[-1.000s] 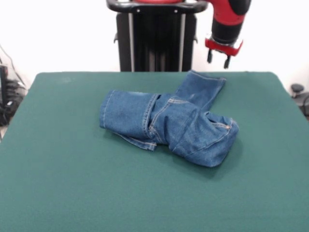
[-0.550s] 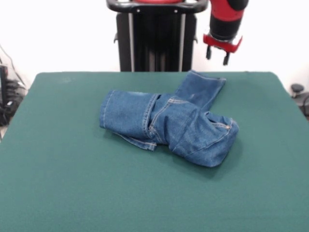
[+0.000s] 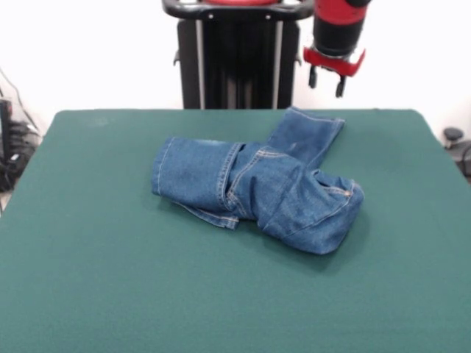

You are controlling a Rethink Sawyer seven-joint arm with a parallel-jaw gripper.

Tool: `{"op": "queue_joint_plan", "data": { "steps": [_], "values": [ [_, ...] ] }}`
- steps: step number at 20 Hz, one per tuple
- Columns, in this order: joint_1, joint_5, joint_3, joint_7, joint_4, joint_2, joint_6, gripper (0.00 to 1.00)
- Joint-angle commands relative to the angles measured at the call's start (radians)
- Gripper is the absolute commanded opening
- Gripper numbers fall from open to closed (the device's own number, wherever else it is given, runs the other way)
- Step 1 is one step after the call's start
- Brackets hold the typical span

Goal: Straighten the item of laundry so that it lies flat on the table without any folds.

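In the front view, the jeans (image 3: 257, 190) were seen bunched and folded over themselves near the middle of the table (image 3: 88, 279), one leg reaching toward the far edge, while the gripper (image 3: 326, 81) was held well above that edge, empty, fingers (image 3: 340, 86) fully parted.

Bright even light, blown-out white backdrop, soft shadow under jeans (image 3: 257, 187), slight overall softness

A single camera looks across the green counter (image 3: 110, 294) from its near side, slightly above, facing the gripper (image 3: 326, 83).
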Motion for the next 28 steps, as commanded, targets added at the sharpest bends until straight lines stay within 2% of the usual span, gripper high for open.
{"op": "queue_joint_plan", "data": {
  "steps": [1, 8, 21, 28],
  "values": [
    [-0.037, -0.042, 0.001, 0.097, -0.125, 0.009, 0.101, 1.00],
    [-0.081, -0.106, -0.002, 0.059, -0.156, 0.011, 0.129, 1.00],
    [-0.190, -0.214, 0.029, 0.027, -0.175, 0.021, 0.099, 1.00],
    [-0.257, -0.289, 0.040, 0.007, -0.229, 0.072, 0.065, 1.00]
  ]
}}
